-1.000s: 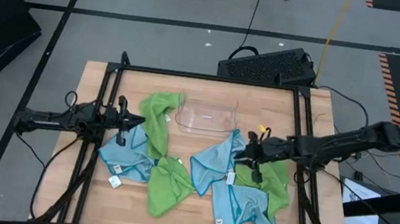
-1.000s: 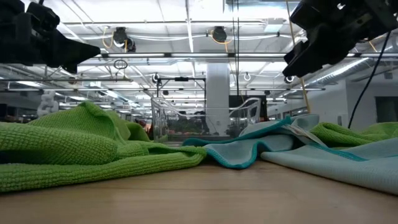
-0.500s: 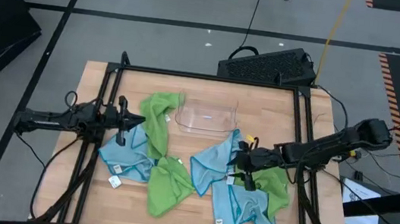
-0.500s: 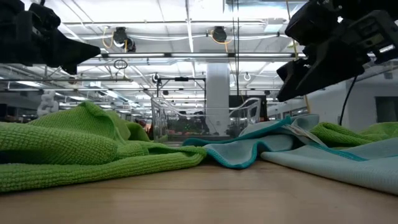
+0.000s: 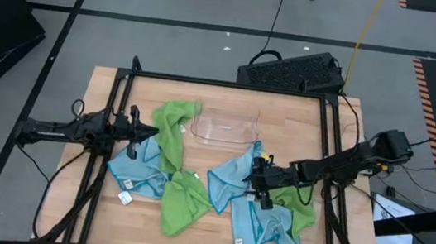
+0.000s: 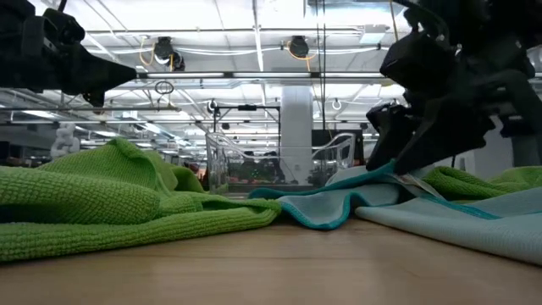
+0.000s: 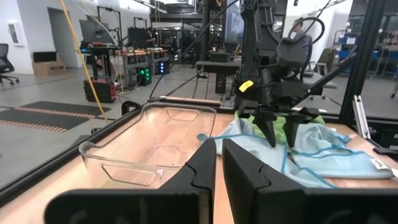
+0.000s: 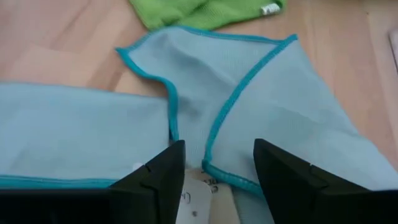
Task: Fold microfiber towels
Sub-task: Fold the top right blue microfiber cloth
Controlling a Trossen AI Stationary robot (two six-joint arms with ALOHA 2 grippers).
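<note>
Right hand (image 5: 258, 185) has dropped lower, fingers parted and empty, over light blue towel (image 8: 261, 106): soft, limp; pinch its teal-edged corner by the tag.

— Where is the right arm?

— It reaches in from the table's right edge toward the middle, wrist tipped down. The right gripper (image 5: 257, 183) sits low, its fingers (image 8: 163, 174) spread apart with a clear gap between them.

— And the left one?

— The left arm lies stretched level over the table's left side, raised above the surface. The left gripper (image 5: 153, 130) points toward the centre, its fingers (image 7: 204, 163) pressed almost together, holding nothing.
</note>
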